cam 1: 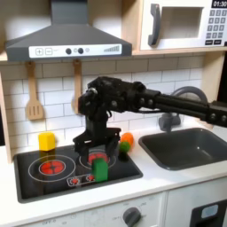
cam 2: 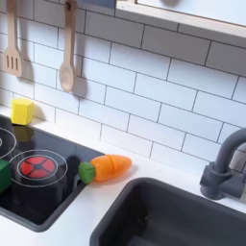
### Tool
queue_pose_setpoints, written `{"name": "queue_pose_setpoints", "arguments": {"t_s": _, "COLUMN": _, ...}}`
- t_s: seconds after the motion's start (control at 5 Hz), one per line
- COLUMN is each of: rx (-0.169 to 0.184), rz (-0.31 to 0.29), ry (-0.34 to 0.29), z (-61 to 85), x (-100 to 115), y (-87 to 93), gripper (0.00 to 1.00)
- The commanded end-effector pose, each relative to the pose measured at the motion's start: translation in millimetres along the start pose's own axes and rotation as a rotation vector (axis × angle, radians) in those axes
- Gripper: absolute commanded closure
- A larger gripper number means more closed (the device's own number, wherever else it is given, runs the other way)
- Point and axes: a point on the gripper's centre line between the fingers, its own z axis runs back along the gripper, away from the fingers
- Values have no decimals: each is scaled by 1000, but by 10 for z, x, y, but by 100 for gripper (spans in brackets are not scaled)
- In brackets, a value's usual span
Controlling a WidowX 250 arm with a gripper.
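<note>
Here the tool (cam 1: 96, 151) hangs low over the toy stove (cam 1: 53, 177), just above the green block (cam 1: 100, 168); its fingers are spread. The toy carrot (cam 2: 108, 167) lies on the counter (cam 2: 86, 216) beside the stove.

Yellow block (cam 1: 46, 140): at the stovetop's (cam 1: 35, 180) back left corner in the first exterior view. Carrot (cam 2: 108, 167), orange with green top: lying on the worktop (cam 2: 82, 223) between stovetop and sink (cam 2: 154, 226) in the second exterior view. Wooden spatula (cam 1: 34, 93) and wooden spoon (cam 2: 66, 60): hanging on the white tiled wall. Grey faucet (cam 2: 223, 169): behind the sink. Range hood (cam 1: 66, 37) and microwave (cam 1: 188, 24): mounted above.
</note>
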Motion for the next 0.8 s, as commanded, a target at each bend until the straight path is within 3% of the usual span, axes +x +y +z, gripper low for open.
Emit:
{"name": "queue_pose_setpoints", "arguments": {"t_s": 0.0, "rx": 24, "rz": -13, "ry": 5, "z": -123, "x": 35, "y": -63, "gripper": 0}}
{"name": "queue_pose_setpoints", "arguments": {"t_s": 0.6, "rx": 68, "rz": -26, "ry": 5, "z": -215, "x": 125, "y": -187, "gripper": 0}}
